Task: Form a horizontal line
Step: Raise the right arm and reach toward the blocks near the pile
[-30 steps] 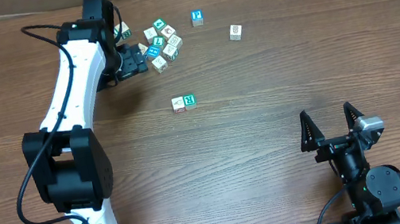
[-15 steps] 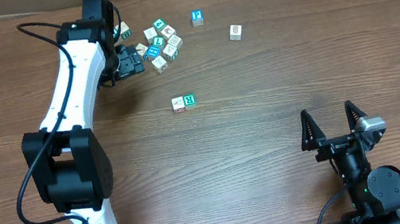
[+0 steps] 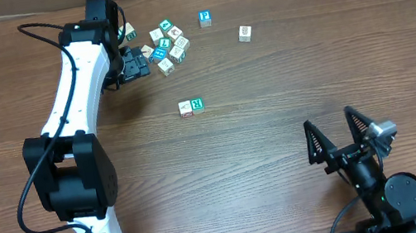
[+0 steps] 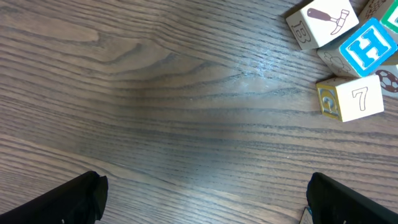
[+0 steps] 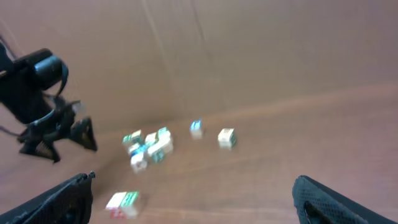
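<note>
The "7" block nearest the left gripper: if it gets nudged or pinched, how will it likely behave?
The "7" block looks like rigid wood with flat faces, so it should slide rather than roll. It touches the blue "H" block, so a push would probably shift that neighbour too. Being small, it is likely light and may skid on the smooth table.

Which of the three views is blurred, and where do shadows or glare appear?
Right wrist view: smeared throughout, the cubes only soft blobs. Left wrist view: sharp, the "7" cube readable, a broad dark shadow across the table. Overhead view: sharp and evenly lit, a faint sheen on the wood, no strong glare.
</note>
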